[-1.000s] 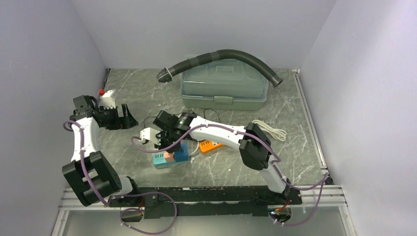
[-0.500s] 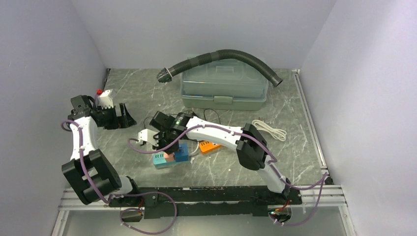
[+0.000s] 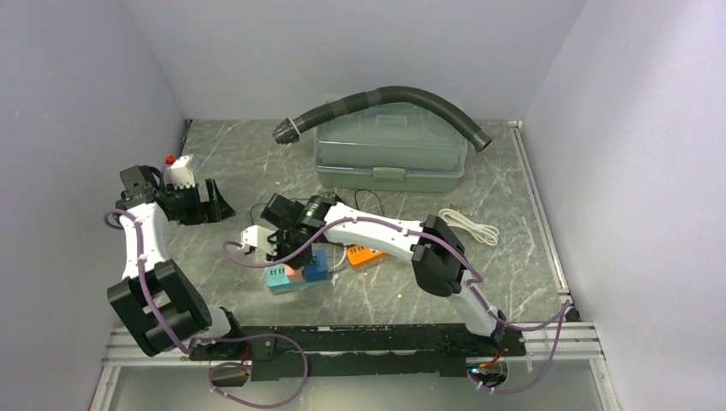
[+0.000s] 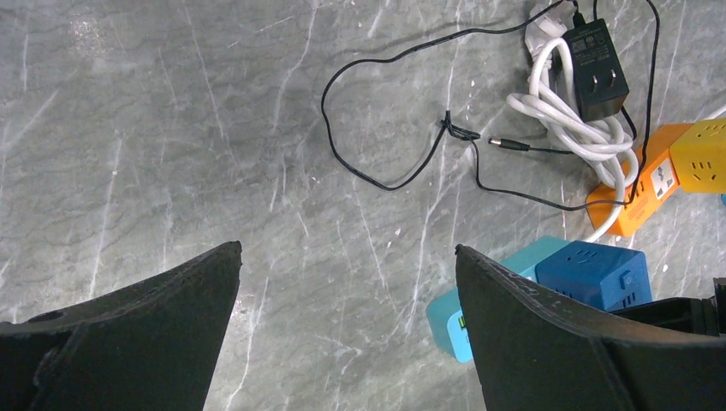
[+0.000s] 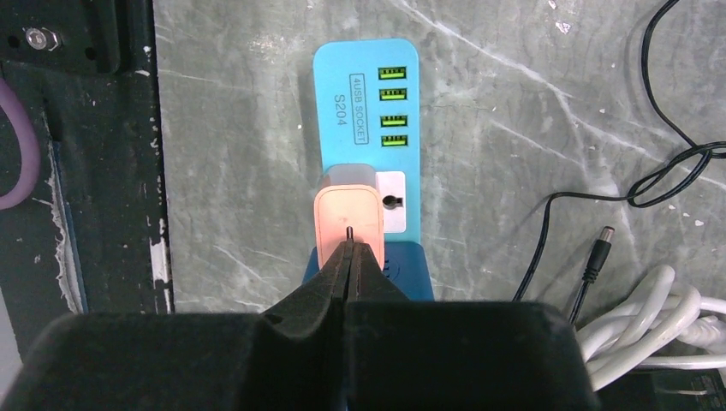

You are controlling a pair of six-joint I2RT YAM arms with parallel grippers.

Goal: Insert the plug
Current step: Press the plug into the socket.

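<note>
A salmon-pink plug (image 5: 348, 214) stands in the cyan power strip (image 5: 364, 94), beside the strip's white socket face (image 5: 391, 201). My right gripper (image 5: 351, 248) is shut, nothing between its fingers, and its tips rest over the top of the plug. From above, the right gripper (image 3: 295, 255) hangs over the plug (image 3: 294, 272) and the strip (image 3: 278, 278). My left gripper (image 3: 218, 204) is open at the table's left side, well apart from the strip. In the left wrist view the open left gripper (image 4: 347, 248) holds nothing, and the strip (image 4: 445, 321) shows beside its right finger.
A dark blue socket cube (image 5: 411, 270) sits on the strip's end under my right fingers. An orange strip (image 3: 364, 254), a white cable coil (image 3: 471, 229), a black adapter (image 4: 598, 68) and its thin wire lie nearby. A clear lidded box (image 3: 389, 150) and black hose (image 3: 402, 94) stand behind.
The left arm has drawn back a little toward the left wall, gripper still open. The right arm shifted slightly left at first, then stayed over the plug.
</note>
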